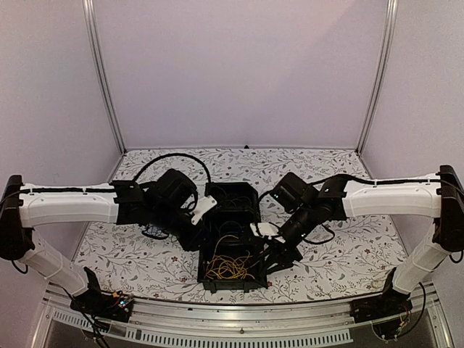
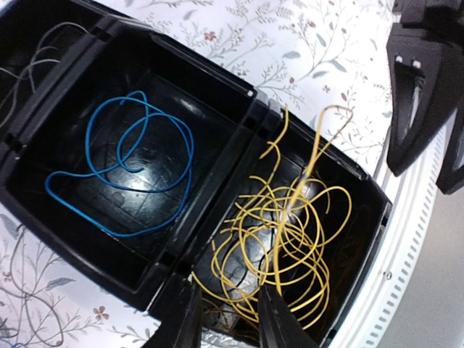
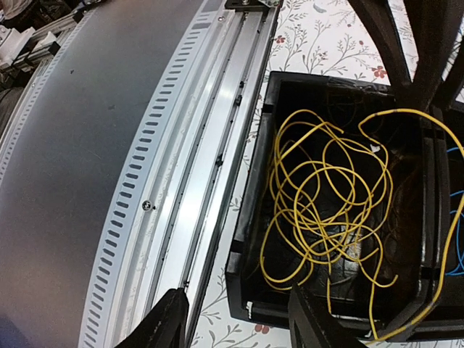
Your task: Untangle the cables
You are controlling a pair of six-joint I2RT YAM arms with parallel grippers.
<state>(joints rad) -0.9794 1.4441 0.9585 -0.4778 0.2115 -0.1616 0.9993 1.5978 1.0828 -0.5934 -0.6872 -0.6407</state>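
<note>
A slotted aluminium rail (image 3: 181, 167) edges the floral tablecloth (image 1: 130, 254). Just beyond it sits a glossy black plastic tray (image 2: 214, 192) of three square compartments. The nearest holds the yellow wires (image 3: 326, 210), a loose thicket of thin loops with two ends curling up past the rim. The left gripper (image 2: 225, 308), angled in from 10 o'clock in the overhead view, hangs just above this bunch with its matte black fingers parted. Yellow loops pass under the gap, none visibly pinched. The right gripper (image 3: 238, 308), angled in from 2 o'clock, is half open and holds nothing. One of its fingers is over the tray's near wall and the other over the rail, with the bunch at its 1 o'clock. One compartment farther, a single blue wire (image 2: 130, 167) lies in open coils on the shiny floor. In the farthest compartment, thin grey wires (image 2: 32, 58) show only in part.
</note>
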